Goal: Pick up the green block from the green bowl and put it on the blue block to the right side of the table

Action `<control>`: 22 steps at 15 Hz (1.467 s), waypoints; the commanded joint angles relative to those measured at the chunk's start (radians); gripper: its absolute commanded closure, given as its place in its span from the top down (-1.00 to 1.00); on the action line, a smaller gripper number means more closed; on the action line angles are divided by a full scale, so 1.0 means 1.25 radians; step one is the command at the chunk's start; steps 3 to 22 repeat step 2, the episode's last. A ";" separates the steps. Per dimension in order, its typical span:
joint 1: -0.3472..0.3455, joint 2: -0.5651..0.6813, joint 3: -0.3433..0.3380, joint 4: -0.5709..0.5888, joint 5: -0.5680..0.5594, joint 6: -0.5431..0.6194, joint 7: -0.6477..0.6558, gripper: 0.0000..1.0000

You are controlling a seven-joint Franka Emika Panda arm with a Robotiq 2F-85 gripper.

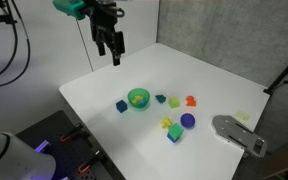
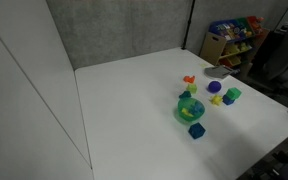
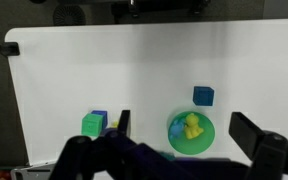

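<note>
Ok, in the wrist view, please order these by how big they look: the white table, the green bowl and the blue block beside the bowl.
1. table, fills most of the view.
2. green bowl.
3. blue block, clearly smaller than the bowl.

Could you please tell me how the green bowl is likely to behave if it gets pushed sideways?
The green bowl looks like glossy plastic with a wide low shape, so it would probably slide on the smooth white table rather than tip. It seems small and thin, so likely light. The yellowish piece inside might shift.
</note>
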 commanded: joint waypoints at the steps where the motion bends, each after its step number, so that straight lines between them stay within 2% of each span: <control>1: -0.016 -0.010 0.014 -0.008 0.006 0.002 -0.006 1.00; 22: -0.017 -0.018 0.014 -0.016 0.007 0.004 -0.006 1.00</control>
